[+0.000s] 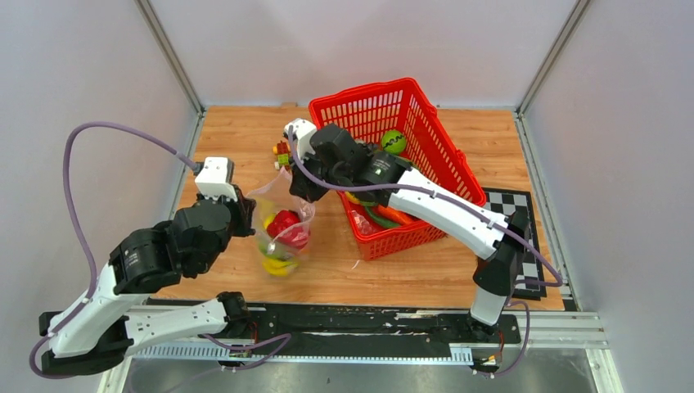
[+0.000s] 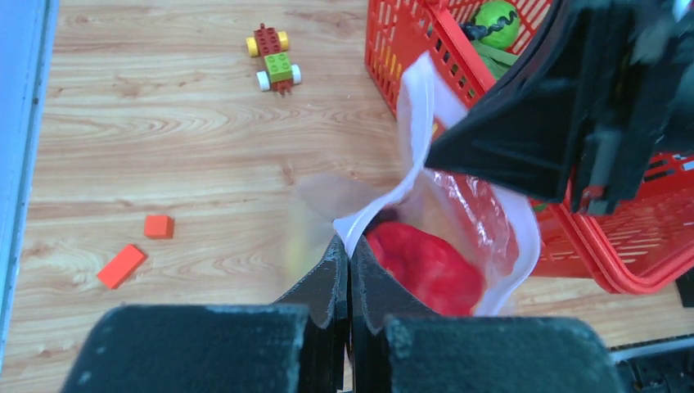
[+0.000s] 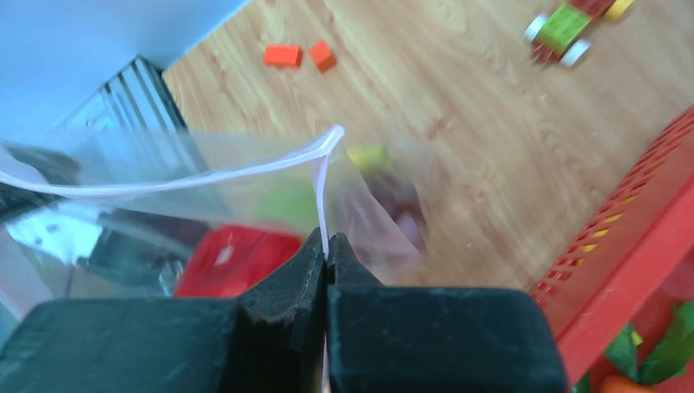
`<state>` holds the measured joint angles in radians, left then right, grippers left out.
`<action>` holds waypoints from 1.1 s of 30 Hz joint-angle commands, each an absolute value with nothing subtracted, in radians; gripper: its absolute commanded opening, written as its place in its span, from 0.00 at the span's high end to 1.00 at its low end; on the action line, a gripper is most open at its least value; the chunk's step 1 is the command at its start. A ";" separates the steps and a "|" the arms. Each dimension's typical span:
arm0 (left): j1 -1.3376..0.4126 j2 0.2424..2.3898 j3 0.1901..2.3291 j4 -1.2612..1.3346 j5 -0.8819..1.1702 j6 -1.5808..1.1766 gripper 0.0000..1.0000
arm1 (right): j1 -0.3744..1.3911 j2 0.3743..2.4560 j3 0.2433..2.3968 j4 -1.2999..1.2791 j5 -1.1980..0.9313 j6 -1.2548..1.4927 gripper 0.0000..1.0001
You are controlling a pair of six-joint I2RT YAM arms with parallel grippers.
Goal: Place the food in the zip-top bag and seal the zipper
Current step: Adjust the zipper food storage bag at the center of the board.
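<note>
Left gripper [image 2: 349, 252] clenched on near rim of zip-top bag [image 2: 491, 221]. Red bell pepper [image 2: 425, 266] inside bag, just right of left fingertips. Yellow food piece [image 1: 278, 265] lower in bag, blurred. Right gripper [image 3: 326, 246] pinched on far rim. Zipper [image 3: 245, 173] unsealed, mouth open between grippers. Beyond right fingers: red basket [image 1: 425, 139] holding green ball [image 1: 394, 141] and carrot [image 1: 394, 214].

Clear, glossy, crinkled plastic zip-top bag [image 2: 491, 213]; shiny red plastic mesh basket [image 1: 368, 110]; matt wood-grain table [image 1: 245, 139] (smooth-looking); matt black, faintly grainy left gripper [image 2: 349, 254] and right gripper [image 3: 327, 246].
</note>
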<state>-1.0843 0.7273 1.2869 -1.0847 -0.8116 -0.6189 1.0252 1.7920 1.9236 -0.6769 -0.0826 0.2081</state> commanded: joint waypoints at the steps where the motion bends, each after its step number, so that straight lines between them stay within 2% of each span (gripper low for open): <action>1: -1.082 0.728 1.331 -1.064 -0.817 -0.543 1.00 | 1.013 1.683 1.794 -0.517 -0.187 0.226 1.00; 4: -1.081 0.819 1.342 -1.174 -0.912 -0.583 1.00 | 0.964 1.713 1.807 -0.553 -0.105 0.270 1.00; 7: -1.080 0.879 1.357 -1.197 -0.903 -0.605 1.00 | 0.948 1.752 1.874 -0.612 -0.278 0.237 1.00; 11: -1.071 0.874 1.306 -1.146 -0.947 -0.589 1.00 | 0.947 1.643 1.651 -0.266 -0.574 0.314 0.99; 13: -1.054 0.876 1.298 -1.144 -0.932 -0.584 1.00 | 0.945 1.653 1.680 -0.311 -0.514 0.301 0.98; 16: -1.051 0.855 1.284 -1.098 -0.896 -0.582 1.00 | 0.943 1.720 1.801 -0.554 -0.297 0.246 0.99; 22: -1.051 0.776 1.273 -1.069 -0.959 -0.599 1.00 | 0.943 1.681 1.753 -0.516 -0.339 0.213 0.93; 25: -1.051 0.760 1.266 -1.043 -0.940 -0.585 1.00 | 0.942 1.648 1.745 -0.541 -0.325 0.178 0.80; 27: -1.050 0.762 1.267 -1.052 -0.940 -0.586 1.00 | 0.938 1.618 1.739 -0.584 -0.273 0.142 0.56; 30: -1.051 0.760 1.256 -1.036 -0.926 -0.577 1.00 | 0.918 1.534 1.693 -0.621 -0.194 0.089 0.31; 33: -1.051 0.764 1.237 -0.989 -0.887 -0.553 1.00 | 0.883 1.420 1.610 -0.619 -0.129 0.051 0.20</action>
